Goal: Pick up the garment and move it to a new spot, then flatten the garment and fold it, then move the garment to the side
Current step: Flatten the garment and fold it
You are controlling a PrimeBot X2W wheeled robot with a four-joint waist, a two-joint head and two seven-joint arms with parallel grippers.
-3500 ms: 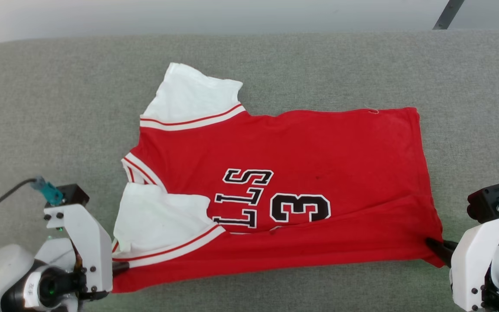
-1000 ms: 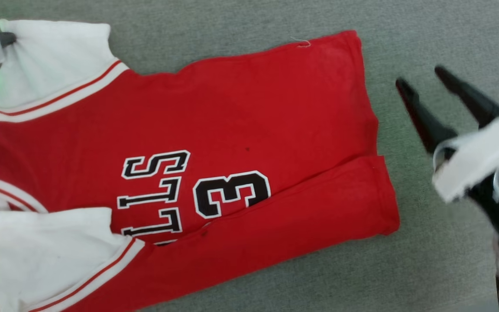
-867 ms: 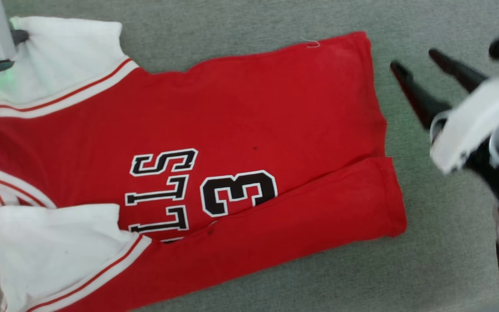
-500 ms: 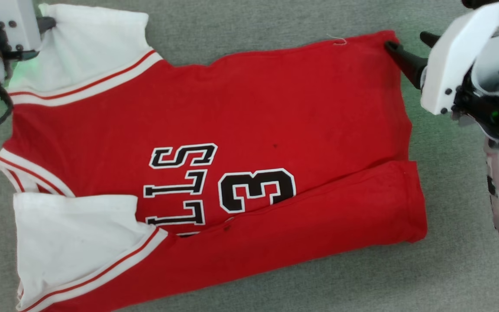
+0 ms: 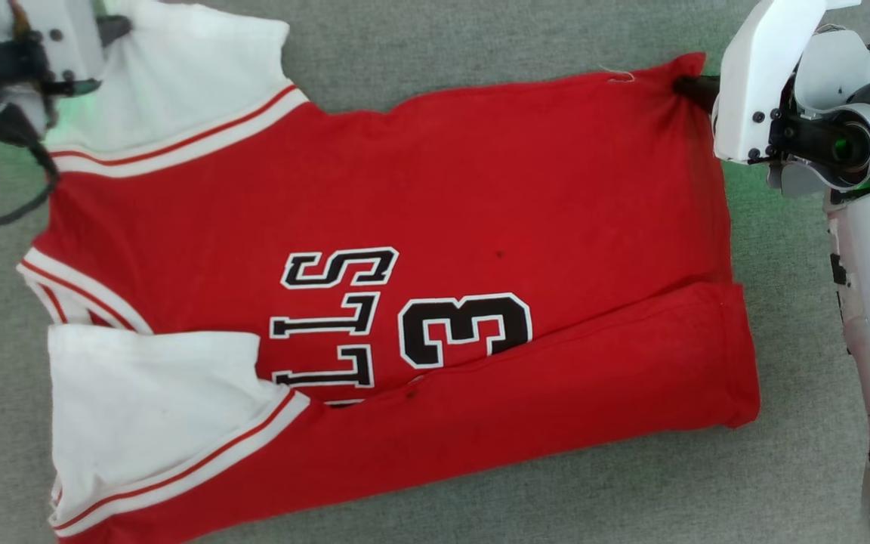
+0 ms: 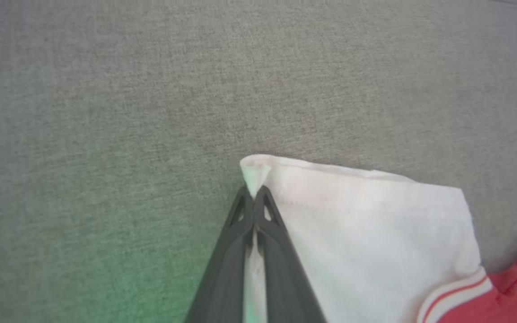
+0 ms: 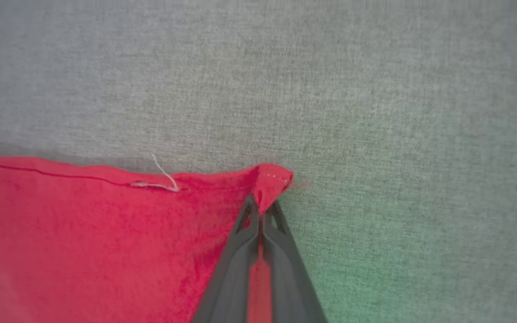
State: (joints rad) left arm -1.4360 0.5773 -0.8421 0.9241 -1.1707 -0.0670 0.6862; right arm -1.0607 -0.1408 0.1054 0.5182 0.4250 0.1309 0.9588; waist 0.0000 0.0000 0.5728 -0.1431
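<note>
The red shirt (image 5: 435,189) lies spread out on the grey cloth surface (image 5: 480,499), collar end to the robot's left and hem to its right. Nearest the robot, its long near edge is folded over onto the front in a red band (image 5: 556,378), and the near white sleeve (image 5: 148,408) lies flat over the chest. Past that fold sit the black number (image 5: 465,329) and letters (image 5: 333,317), turned sideways. At the far edge, the left claw (image 5: 114,26) is pressed together on the corner of the far white sleeve (image 5: 178,83). The right claw (image 5: 688,85) is pinching the far hem corner, which puckers slightly. A loose white thread (image 5: 616,74) sticks out just beside that corner
</note>
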